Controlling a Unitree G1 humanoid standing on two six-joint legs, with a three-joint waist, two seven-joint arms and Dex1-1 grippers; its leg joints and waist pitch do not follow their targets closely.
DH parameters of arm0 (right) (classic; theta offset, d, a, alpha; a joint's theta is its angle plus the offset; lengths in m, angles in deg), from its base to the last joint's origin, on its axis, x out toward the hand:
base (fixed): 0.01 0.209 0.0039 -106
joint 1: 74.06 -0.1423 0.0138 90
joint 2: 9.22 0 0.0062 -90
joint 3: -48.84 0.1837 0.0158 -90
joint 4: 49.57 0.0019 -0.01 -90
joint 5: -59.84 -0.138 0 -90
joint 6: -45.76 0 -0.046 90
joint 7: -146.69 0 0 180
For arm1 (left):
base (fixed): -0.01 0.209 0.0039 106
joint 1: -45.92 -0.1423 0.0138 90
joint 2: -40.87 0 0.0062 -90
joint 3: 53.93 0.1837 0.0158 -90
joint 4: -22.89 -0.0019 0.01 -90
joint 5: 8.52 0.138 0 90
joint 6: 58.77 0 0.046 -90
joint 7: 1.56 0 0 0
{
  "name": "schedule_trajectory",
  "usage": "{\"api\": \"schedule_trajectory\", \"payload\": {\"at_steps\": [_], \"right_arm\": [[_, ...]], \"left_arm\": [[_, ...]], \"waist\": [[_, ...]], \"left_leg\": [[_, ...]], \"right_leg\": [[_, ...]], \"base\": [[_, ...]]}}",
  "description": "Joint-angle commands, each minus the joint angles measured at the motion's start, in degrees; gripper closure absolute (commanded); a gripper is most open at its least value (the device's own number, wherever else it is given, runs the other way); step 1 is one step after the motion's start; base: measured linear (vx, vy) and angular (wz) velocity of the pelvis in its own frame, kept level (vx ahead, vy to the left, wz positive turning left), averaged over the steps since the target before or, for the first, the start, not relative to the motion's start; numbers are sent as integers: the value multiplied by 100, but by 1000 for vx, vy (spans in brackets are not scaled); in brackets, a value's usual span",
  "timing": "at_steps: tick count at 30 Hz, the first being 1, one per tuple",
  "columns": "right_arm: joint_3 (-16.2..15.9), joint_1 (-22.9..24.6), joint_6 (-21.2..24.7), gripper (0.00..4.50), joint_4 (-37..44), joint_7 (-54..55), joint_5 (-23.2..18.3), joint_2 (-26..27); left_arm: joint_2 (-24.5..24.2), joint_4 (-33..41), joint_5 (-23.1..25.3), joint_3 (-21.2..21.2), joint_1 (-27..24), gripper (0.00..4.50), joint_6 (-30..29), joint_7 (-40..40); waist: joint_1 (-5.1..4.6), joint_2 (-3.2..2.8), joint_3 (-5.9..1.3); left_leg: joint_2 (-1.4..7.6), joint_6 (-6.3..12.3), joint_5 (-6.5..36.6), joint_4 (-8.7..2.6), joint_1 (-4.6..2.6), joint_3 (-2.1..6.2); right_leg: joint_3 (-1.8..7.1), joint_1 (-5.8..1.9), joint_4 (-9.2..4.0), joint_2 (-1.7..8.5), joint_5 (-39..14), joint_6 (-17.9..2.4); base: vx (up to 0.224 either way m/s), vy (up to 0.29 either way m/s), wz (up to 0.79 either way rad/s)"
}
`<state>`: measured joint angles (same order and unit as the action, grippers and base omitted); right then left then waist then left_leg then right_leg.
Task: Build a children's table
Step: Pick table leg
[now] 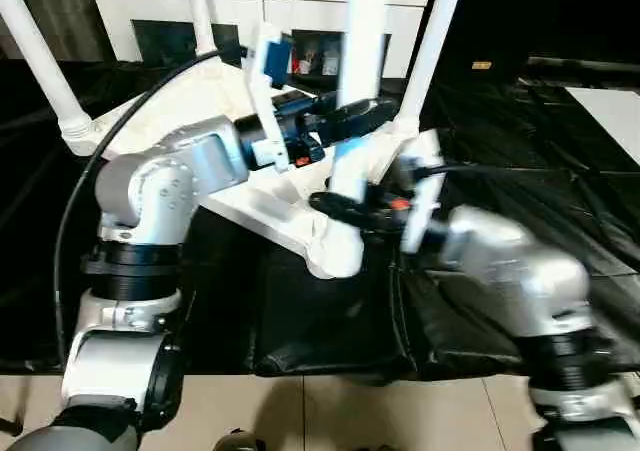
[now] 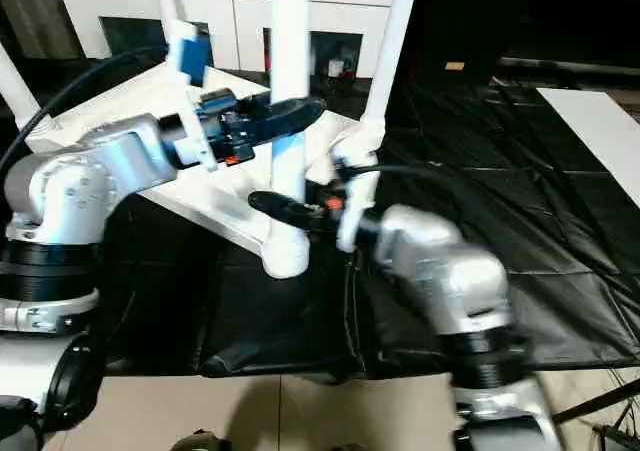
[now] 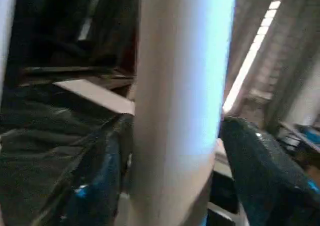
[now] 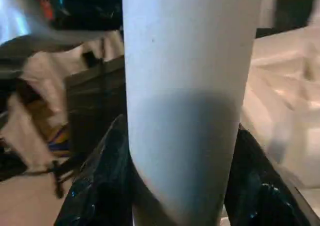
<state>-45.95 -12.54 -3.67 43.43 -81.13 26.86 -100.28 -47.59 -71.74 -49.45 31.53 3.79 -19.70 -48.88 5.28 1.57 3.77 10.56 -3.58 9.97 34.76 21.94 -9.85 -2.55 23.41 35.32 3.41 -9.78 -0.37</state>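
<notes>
On the left, the upturned white plastic tabletop [image 1: 255, 206] lies tilted on a black sheet [image 1: 520, 121] spread over a table, its ribbed underside up. Three long white tapered tube legs already stand in corner sockets, one at the far left [image 1: 40, 56], one at the back and one further right [image 1: 425, 51].

The left tool [image 1: 350, 121] reaches across to the near leg [image 1: 360, 61], a white tube standing in the socket at the nearest corner. In its wrist view one finger [image 3: 95, 181] lies against the tube while the other [image 3: 260, 171] stands off with a gap, so this tool brackets the leg loosely, not clamping it.

Lower down, the right tool [image 1: 350, 211] is around the same leg just above the socket, and its fingers [image 4: 100, 186] press against both sides: it holds the leg.

The leg looks light, hollow and stiff, but smooth, so it could slip or twist in a grip. I would judge that holding low, near the socket, gives the best control for pushing it home.
</notes>
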Motion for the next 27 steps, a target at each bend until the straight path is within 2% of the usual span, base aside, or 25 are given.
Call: {"api": "schedule_trajectory", "payload": {"at_steps": [1,6,7,8,12,14,17,20,22,23,27], "right_arm": [[-30,108,177,268,221,-441,-153,-293],[-252,195,350,268,328,-819,-142,-701],[-289,202,360,268,337,-852,-118,-749],[-323,199,354,268,323,-858,-82,-781],[-382,180,329,268,283,-866,-24,-831],[-421,160,316,268,254,-882,19,-821],[-437,144,285,268,227,-867,52,-800],[-449,138,268,268,222,-862,59,-799],[-449,132,261,268,212,-851,60,-793],[-461,128,246,268,206,-849,67,-797],[-482,113,183,268,181,-845,113,-797]], "left_arm": [[-166,86,-144,99,72,127,-86,-410],[-387,336,-204,415,-48,127,-163,-871],[-403,394,-181,483,-74,127,-126,-930],[-421,439,-113,580,-101,127,-73,-965],[-419,446,-22,699,-123,127,-40,-949],[-328,404,-18,686,-117,162,-81,-804],[-295,366,-34,654,-112,165,-111,-754],[-287,298,-39,596,-90,203,-77,-689],[-279,263,-31,570,-73,204,-54,-651],[-252,213,-36,526,-47,223,-49,-602],[-170,46,-37,385,42,246,-30,-427]], "waist": [[26,17,-446],[27,26,-447],[33,-5,-448],[24,12,-449],[23,17,-448],[23,19,-451],[30,28,-455],[33,30,-454],[32,33,-455],[33,32,-455],[41,37,-459]], "left_leg": [[184,109,691,-370,-101,26],[198,52,713,-369,-97,31],[200,39,716,-369,-98,37],[206,30,720,-368,-99,34],[205,6,747,-366,-100,34],[205,2,735,-363,-97,34],[202,16,705,-357,-90,35],[199,32,708,-355,-92,32],[199,35,699,-355,-91,34],[199,33,708,-355,-94,34],[197,35,699,-348,-86,35]], "right_leg": [[225,-349,-352,395,-920,-1158],[227,-339,-345,407,-1008,-1151],[227,-338,-339,410,-1013,-1155],[229,-334,-340,406,-990,-1162],[227,-332,-348,406,-1063,-1158],[227,-333,-345,406,-1043,-1163],[224,-336,-336,405,-989,-1183],[224,-335,-343,407,-1026,-1174],[222,-335,-342,405,-1032,-1165],[222,-334,-343,405,-1041,-1159],[223,-343,-341,409,-1024,-1163]], "base": [[0,0,0],[0,0,0],[0,0,0],[0,0,0],[0,0,0],[0,0,0],[0,0,0],[0,0,0],[0,0,0],[0,0,0],[0,0,0]]}}
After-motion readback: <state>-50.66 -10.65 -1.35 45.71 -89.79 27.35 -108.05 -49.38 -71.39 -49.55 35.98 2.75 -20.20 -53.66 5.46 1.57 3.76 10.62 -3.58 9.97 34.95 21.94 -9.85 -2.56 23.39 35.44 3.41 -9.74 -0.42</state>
